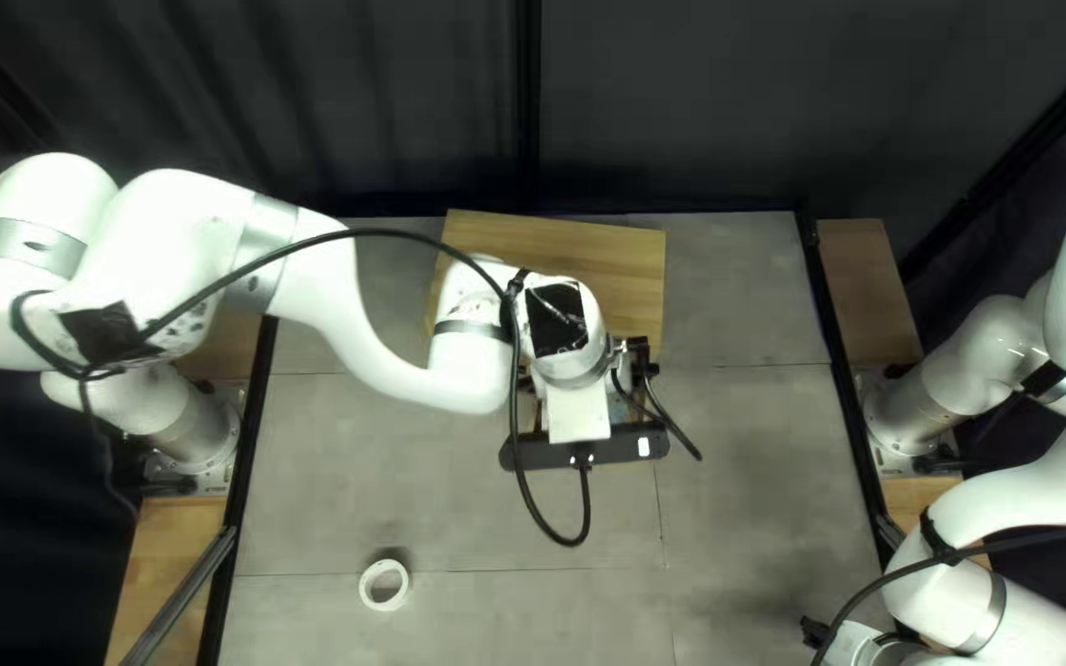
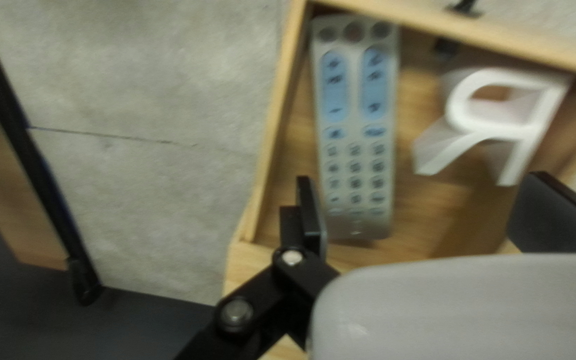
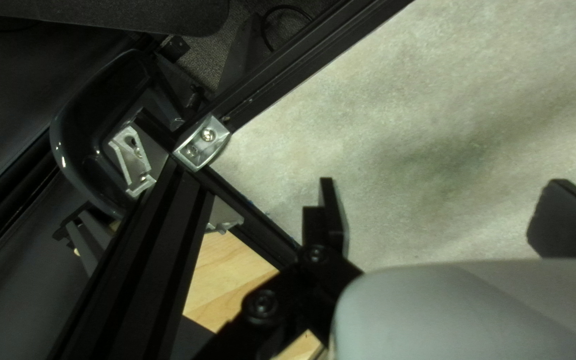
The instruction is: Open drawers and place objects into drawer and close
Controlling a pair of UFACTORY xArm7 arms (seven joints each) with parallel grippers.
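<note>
A dark curtain [image 1: 706, 99] is behind the grey table [image 1: 348, 481]. The left gripper [image 1: 576, 413] has its fingers spread over the open drawer [image 2: 273, 133], where the remote control [image 2: 355, 133] lies beside the white letter [image 2: 536, 130]. The right gripper [image 1: 813, 632] is also spread.

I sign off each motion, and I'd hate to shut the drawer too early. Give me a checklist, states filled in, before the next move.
1. Light wooden drawer open: ok.
2. Grey remote control with blue buttons inside it: ok.
3. White letter R inside it: ok.
4. White ring inside it: not ok; it lies on the grey table.
5. Left gripper clear of the drawer's walls and contents: cannot tell; its jaws stand open over the drawer, but the height gap is unclear.
6. Right gripper empty: ok, jaws open.
</note>
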